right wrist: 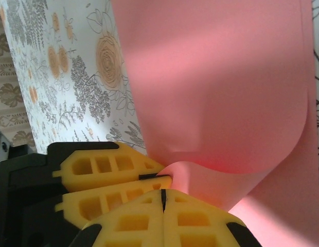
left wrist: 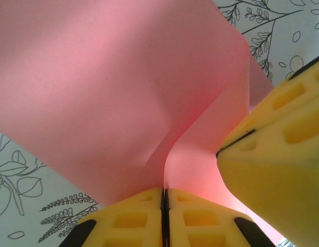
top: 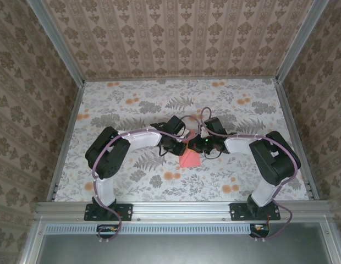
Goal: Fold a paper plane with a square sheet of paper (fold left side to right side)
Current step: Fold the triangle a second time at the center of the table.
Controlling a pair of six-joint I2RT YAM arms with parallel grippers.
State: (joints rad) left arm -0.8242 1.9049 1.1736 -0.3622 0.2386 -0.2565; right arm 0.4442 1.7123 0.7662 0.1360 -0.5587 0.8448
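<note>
Left gripper (left wrist: 163,194) and right gripper (right wrist: 163,194) both pinch the square sheet of paper (top: 190,159) mid-table, so uneven pulling could tear it.

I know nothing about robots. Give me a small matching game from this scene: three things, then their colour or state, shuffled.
Things:
1. sheet of paper
2. left gripper
3. table

Colour or state:
A. printed with flowers and ferns
B. yellow, clamped on the sheet
C. salmon pink, curled over on itself

Pairs: 1-C, 2-B, 3-A.
</note>
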